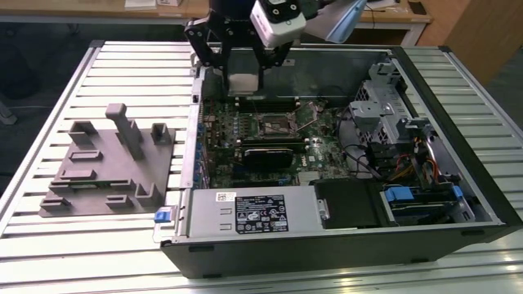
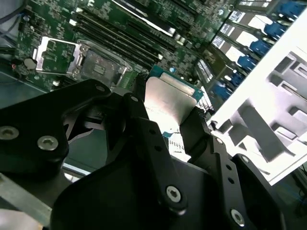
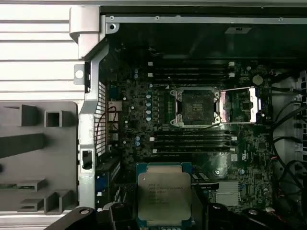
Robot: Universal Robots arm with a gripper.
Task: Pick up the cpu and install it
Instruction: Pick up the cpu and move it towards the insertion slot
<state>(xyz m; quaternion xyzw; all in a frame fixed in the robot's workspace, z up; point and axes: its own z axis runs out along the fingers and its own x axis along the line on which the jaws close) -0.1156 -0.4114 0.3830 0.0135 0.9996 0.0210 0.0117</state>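
I've got the claw (image 2: 168,125) pinching the cpu (image 3: 164,195) by two opposite edges, silvery top facing the first wrist camera; chip hangs over the motherboard (image 1: 222,138) inside the open computer case (image 1: 286,257), well apart from the grey fixture (image 1: 106,168); socket (image 3: 194,106) is uncovered, its frame (image 3: 240,103) flipped aside; chip not yet seated in it.

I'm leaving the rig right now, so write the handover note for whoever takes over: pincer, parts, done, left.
Pincer: shut on the small flat square silvery-topped cpu, held above the open black computer case.
Socket: the square metal-framed socket on the green motherboard has its frame flipped open and its dark centre empty.
Done: cpu picked up.
Left: cpu not yet in the socket.
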